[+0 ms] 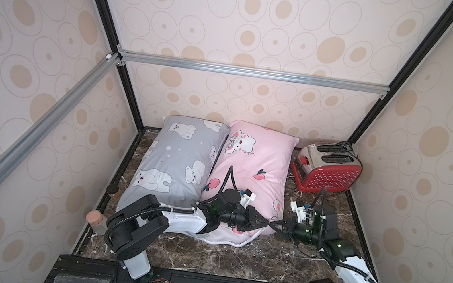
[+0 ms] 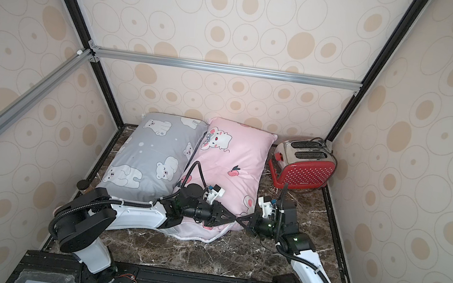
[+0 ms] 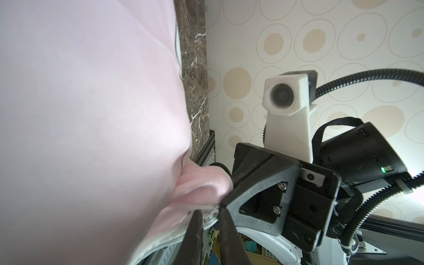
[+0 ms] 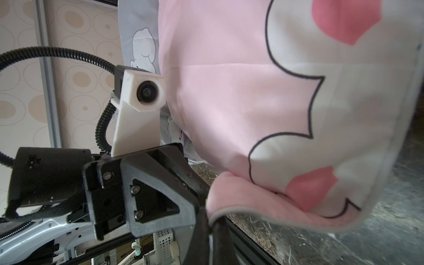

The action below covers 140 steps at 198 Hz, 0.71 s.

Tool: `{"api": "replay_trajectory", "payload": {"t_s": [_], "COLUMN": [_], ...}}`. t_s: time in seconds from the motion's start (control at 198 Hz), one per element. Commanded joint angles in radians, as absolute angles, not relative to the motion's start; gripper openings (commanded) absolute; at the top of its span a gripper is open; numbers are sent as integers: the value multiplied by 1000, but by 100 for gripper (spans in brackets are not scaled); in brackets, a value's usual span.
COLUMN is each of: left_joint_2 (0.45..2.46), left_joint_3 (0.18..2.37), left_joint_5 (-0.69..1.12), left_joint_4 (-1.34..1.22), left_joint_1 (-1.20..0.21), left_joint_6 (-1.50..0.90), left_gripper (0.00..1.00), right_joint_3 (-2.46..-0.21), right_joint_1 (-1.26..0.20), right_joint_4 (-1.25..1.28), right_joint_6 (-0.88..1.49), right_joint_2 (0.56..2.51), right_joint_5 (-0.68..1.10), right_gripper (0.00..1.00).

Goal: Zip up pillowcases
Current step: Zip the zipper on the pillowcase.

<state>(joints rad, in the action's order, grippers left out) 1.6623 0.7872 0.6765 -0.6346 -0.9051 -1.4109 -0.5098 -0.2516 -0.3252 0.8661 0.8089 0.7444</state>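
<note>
Slip risk: pink pillowcase (image 1: 262, 159) lies on the worktop (image 1: 233, 257) just beside the toaster (image 1: 331, 175), grey pillowcase (image 1: 175, 153) on its far side from the toaster. At the pink corner hem, toaster side, right gripper (image 4: 211, 216) jaws are clamped on fabric; left gripper (image 3: 210, 210) jaws pinch the same edge, tips almost touching. Can't tell if the zip pull is caught. Pull without it and fabric bunches or jaws collide.
</note>
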Motion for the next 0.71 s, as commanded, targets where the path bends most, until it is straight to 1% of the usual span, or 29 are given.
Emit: {"api": "replay_trajectory", "payload": {"t_s": [0.0, 0.167, 0.384, 0.541, 0.703], "left_joint_2": [1674, 1682, 1695, 1694, 1696], "left_joint_3": [799, 803, 805, 807, 802], "left_joint_5": [686, 680, 677, 674, 667], "left_joint_4": [-671, -681, -701, -701, -701], "left_joint_1": [-916, -916, -916, -916, -915], "left_joint_6": [-1427, -1433, -1444, -1443, -1443], "left_gripper": [15, 14, 10, 9, 6], "right_joint_3": [-517, -510, -505, -500, -500], "right_joint_1": [-246, -247, -246, -247, -247], "right_joint_4": [-311, -311, -307, -311, -303], "right_joint_6": [864, 860, 857, 853, 861], "right_joint_2": [806, 810, 819, 817, 819], "right_joint_5": [769, 782, 796, 797, 799], "right_gripper": [0, 0, 0, 0, 0]}}
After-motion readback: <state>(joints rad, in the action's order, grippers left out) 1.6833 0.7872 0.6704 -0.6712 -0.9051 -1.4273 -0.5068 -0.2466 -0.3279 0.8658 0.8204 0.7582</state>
